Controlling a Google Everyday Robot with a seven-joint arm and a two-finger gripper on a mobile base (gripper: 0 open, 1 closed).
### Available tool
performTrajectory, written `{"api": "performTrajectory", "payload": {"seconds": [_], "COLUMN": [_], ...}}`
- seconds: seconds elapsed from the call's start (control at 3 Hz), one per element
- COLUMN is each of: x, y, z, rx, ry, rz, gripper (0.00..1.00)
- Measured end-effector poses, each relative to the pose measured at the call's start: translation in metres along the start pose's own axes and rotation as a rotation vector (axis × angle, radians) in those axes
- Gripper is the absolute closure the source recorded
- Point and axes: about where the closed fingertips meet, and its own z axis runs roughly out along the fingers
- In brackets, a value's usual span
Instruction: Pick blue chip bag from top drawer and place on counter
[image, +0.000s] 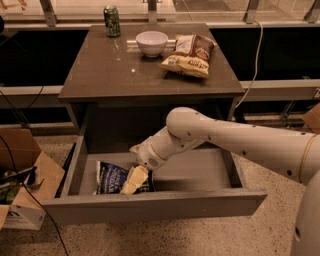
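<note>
gripper (134, 180) lower centre, at blue chip bag (109, 176) inside top drawer (150, 206) | grip: cannot tell | lift, table (100, 70) placement pending

Lying front left in the top drawer (200, 170): chip bag (110, 176), with gripper (134, 181) over its right side. Up on counter (100, 70) behind: can (112, 21) back left, bowl (151, 43) rightward, snack bag (190, 54) right again.

I see the arm (240, 142) extending in from the right, elbow (182, 122) bent, wrist (152, 155) angled down, gripper (134, 180) low, near left
</note>
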Motion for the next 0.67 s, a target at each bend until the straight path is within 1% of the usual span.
{"api": "performTrajectory", "payload": {"seconds": [0.33, 0.67], "x": [-0.021, -0.047], "y": [-0.006, -0.013], "z": [-0.025, -0.064], "rx": [0.084, 0.205], "ry": [0.003, -0.070], "rz": [-0.049, -0.107], "gripper": [0.00, 0.00]}}
